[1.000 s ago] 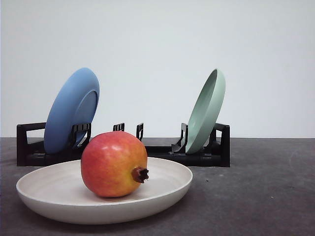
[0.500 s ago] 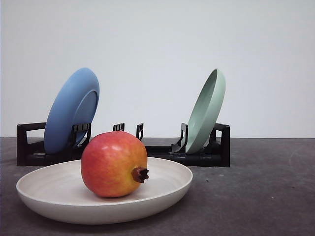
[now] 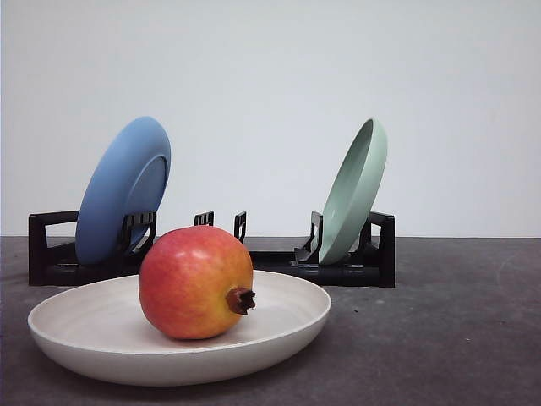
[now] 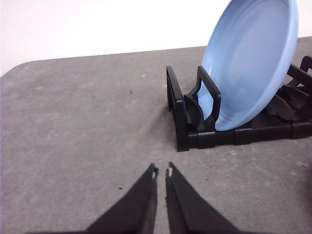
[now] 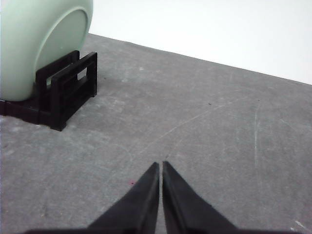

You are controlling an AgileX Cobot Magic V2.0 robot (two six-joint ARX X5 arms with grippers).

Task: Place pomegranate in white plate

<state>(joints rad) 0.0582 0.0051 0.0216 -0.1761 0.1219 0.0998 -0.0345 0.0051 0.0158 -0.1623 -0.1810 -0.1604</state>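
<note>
Both grippers, left (image 4: 161, 171) and right (image 5: 160, 165), sit closed and empty above the desk (image 3: 456, 338). Nothing has shifted since earlier: pomegranate (image 3: 195, 282) rests in the white plate (image 3: 93, 326).

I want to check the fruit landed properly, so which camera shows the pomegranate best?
The front view: the pomegranate sits whole and unobstructed in the white plate, calyx facing right. The wrist views look at the blue plate, the green plate and the rack instead.

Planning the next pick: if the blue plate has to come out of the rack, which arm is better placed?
Left, probably. Its gripper, jaws shut, faces the blue plate; the right gripper faces the green plate.
</note>
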